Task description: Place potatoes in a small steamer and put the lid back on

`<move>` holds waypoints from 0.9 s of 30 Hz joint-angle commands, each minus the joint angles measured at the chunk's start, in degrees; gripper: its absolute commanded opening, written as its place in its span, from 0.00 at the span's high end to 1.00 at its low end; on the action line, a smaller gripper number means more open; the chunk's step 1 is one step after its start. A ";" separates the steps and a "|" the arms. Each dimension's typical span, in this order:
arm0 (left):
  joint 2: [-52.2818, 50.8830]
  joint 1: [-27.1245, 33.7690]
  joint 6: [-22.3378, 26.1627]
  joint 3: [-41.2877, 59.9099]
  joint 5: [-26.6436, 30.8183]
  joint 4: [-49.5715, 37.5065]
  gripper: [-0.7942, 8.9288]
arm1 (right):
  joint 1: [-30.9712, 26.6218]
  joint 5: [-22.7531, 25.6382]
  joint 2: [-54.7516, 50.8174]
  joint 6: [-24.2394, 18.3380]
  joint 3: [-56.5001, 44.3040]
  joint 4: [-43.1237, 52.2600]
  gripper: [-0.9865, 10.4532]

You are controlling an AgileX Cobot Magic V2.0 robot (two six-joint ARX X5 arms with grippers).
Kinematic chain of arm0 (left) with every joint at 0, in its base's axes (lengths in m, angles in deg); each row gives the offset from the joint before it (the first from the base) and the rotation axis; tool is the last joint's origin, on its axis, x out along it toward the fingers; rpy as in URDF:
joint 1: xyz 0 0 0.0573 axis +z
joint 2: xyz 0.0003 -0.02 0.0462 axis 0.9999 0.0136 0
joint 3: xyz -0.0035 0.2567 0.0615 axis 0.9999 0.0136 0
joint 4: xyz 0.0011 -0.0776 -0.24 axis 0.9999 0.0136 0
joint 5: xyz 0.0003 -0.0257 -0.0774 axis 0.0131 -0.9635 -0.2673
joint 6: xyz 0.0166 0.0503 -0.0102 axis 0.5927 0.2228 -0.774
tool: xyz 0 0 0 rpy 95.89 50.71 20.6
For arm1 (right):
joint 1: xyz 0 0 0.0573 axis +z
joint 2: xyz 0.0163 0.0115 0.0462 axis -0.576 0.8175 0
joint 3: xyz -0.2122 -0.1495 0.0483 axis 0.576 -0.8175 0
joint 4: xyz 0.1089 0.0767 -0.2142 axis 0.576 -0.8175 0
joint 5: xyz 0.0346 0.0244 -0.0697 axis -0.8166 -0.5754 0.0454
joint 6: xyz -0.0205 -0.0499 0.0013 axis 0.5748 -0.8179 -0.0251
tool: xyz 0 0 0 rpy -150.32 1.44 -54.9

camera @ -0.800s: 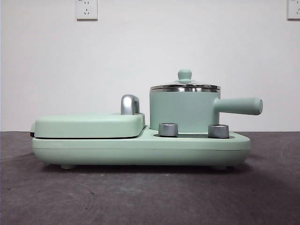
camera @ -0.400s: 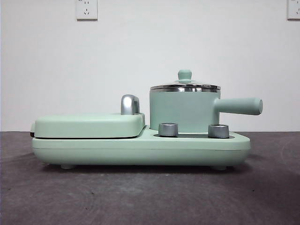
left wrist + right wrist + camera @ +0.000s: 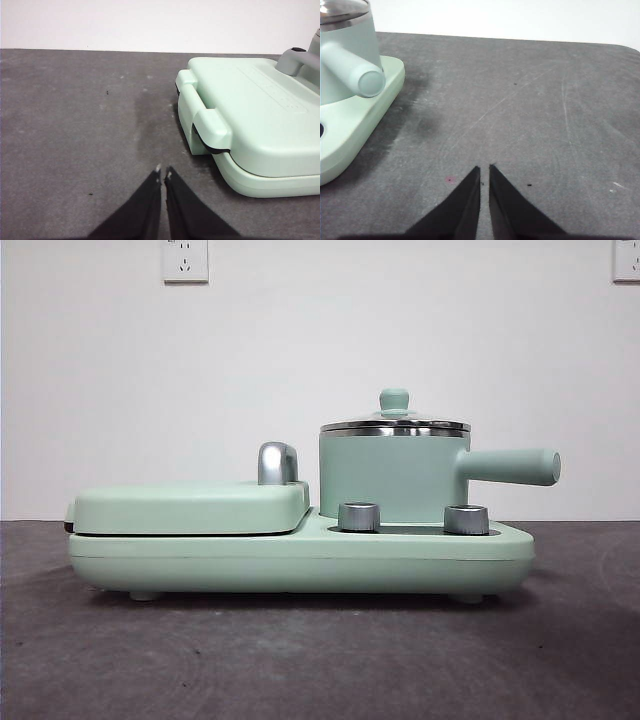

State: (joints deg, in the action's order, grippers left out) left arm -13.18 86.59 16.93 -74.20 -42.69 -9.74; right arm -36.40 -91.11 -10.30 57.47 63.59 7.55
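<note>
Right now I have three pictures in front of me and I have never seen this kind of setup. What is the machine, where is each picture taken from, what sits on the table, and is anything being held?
It is a robot with two arms at a dark table. The front view comes from a low camera looking level across the table; neither arm shows in it. The other two come from cameras on the arms' wrists, so the black points at the bottom are each arm's own jaws.

On the table stands a mint-green cooking appliance: a closed flat grill plate beside the small steamer, which carries the lid and has two metal knobs in front.

The left gripper is near the grill end, the right gripper near the steamer's handle. Both are shut and hold nothing. No potato is visible.
</note>
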 commanded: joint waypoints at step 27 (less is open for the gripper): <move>-0.11 0.00 -0.02 1.09 -0.07 -0.59 0.90 | -0.13 -0.26 -0.02 1.88 -0.48 0.33 0.89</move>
State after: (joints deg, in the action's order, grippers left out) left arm -13.18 86.59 16.91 -74.20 -42.69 -9.72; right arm -36.40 -91.35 -10.30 58.60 63.59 7.57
